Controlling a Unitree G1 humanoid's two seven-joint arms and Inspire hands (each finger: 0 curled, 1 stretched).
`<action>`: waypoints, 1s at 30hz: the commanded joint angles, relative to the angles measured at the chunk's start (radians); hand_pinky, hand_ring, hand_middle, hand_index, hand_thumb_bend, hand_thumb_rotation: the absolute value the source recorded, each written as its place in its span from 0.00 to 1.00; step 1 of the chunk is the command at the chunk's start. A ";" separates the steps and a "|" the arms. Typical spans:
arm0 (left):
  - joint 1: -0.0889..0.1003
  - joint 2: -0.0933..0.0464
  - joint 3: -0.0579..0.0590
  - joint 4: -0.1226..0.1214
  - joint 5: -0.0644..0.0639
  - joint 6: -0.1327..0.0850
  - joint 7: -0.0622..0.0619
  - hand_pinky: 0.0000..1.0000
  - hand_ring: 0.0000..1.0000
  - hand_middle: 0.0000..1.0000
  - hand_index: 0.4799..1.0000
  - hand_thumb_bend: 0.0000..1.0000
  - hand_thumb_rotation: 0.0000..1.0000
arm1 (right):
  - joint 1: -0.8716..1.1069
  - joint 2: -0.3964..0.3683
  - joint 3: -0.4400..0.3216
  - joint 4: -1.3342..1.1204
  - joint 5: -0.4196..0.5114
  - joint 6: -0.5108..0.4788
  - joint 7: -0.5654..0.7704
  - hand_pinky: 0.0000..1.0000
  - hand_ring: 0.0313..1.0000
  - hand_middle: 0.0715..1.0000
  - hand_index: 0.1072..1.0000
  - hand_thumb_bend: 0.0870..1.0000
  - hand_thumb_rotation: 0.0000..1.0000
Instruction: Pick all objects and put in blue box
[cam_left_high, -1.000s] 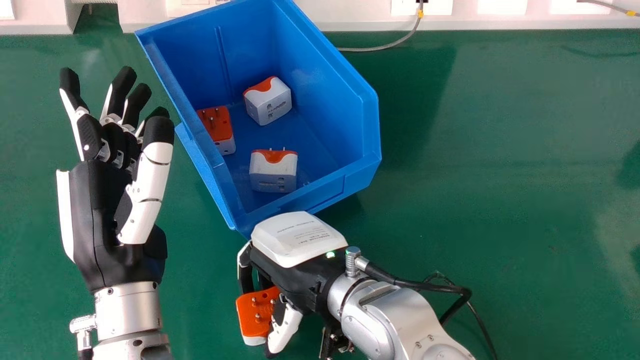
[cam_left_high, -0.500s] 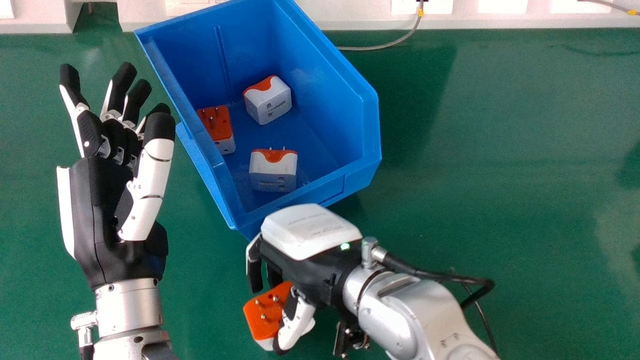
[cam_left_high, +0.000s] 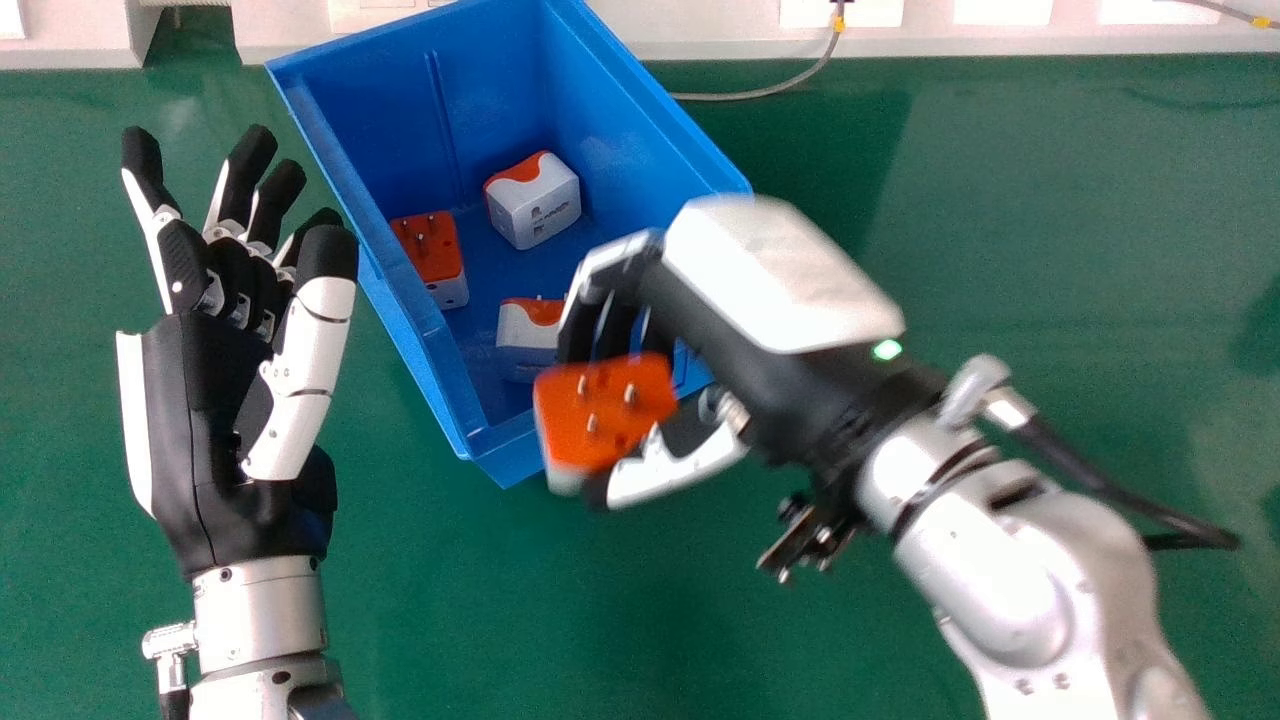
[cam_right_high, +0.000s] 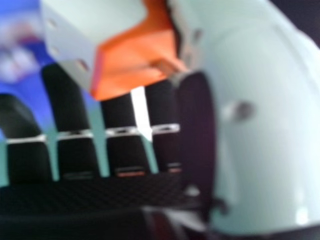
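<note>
Head view: held plug adapter (cam_left_high: 558, 412), orange pinned face, white body.

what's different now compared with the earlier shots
The right hand, pinching the orange and white adapter, has moved forward and to the right, over the blue box's near edge. The left hand, box and three adapters inside look unchanged.

Can't see all of the half-hidden plug (cam_left_high: 526, 330) in the blue box (cam_left_high: 490, 90), or the box's corner, behind the right hand (cam_left_high: 740, 345). Can't see sharp edges on that hand or the held plug (cam_left_high: 605, 410). In the right hand view, can't see the held plug's cut-off end, or name the smudges (cam_right_high: 16, 62) past the fingers (cam_right_high: 65, 97).
</note>
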 joint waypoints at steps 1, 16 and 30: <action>-0.003 -0.007 -0.001 -0.022 -0.001 -0.006 0.003 0.85 0.91 0.92 0.81 0.65 0.45 | -0.077 0.023 -0.047 0.009 0.039 -0.062 -0.107 0.20 0.39 0.45 0.44 0.47 0.00; -0.023 0.006 0.012 0.008 -0.005 -0.030 -0.009 0.87 0.91 0.92 0.80 0.64 0.45 | -0.500 0.115 0.001 0.685 0.023 -0.239 -0.531 0.25 0.38 0.45 0.45 0.47 0.00; -0.026 0.000 0.014 0.012 0.010 -0.045 -0.001 0.86 0.89 0.91 0.77 0.64 0.44 | -0.718 0.146 0.101 1.186 0.007 -0.326 -0.764 0.30 0.40 0.44 0.44 0.47 0.00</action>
